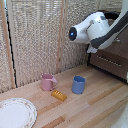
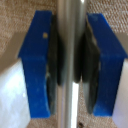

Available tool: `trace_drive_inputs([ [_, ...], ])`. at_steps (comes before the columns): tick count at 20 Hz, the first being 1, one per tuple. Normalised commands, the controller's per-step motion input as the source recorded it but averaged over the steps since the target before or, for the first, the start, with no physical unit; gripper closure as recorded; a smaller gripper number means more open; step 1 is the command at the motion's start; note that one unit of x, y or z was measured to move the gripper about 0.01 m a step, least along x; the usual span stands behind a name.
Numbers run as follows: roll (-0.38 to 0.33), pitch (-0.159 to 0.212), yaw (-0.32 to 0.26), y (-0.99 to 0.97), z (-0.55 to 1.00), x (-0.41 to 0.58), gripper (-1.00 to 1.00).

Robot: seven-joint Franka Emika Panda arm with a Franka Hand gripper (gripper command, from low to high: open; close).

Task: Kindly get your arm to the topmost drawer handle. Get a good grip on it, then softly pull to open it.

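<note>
Table: one, pale wood planks (image 1: 95, 107), spread below the gripper and toward the exterior view's left.
Screen: one woven beige wall (image 1: 37, 35) with wooden posts, standing behind the table, to the exterior view's left of the arm.
Arm: one, glossy white (image 1: 95, 27) with a blue round mark, reaching in from the exterior view's right toward the cabinet; its bulk hides the gripper in that view.
Cabinet: one, dark brown (image 1: 117, 50), at the exterior view's right edge, partly behind the arm.
Plate: one, white with a patterned rim (image 1: 15, 114), far from the gripper, at the table's near corner.
Cups: two, one pink (image 1: 48, 82) and one blue (image 1: 78, 84), near each other, well below the gripper.
Yellow block: one (image 1: 59, 95), lying between the cups, slightly nearer the camera.
Handles: one silver bar (image 1: 111, 60) shows below the arm; the handle (image 2: 70, 60) runs between the fingers in the wrist view.
Gripper: one (image 2: 70, 62), two blue fingers (image 2: 37, 60) with dark pads pressed against the bar on both sides, clamped on it.
</note>
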Motion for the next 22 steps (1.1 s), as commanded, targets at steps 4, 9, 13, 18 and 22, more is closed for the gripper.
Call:
trace_drive_inputs([
  [4,-0.029,0.003,-0.016,0.13,-0.01,0.257,-1.0],
  [9,0.003,0.027,0.0,0.09,0.05,0.238,-1.0],
  [13,0.111,-0.016,-0.042,0.04,0.29,0.093,-1.0],
  [18,0.234,-0.103,-0.102,-0.01,0.37,0.074,-1.0],
  [22,0.233,-0.176,-0.145,0.24,0.18,0.092,-1.0],
])
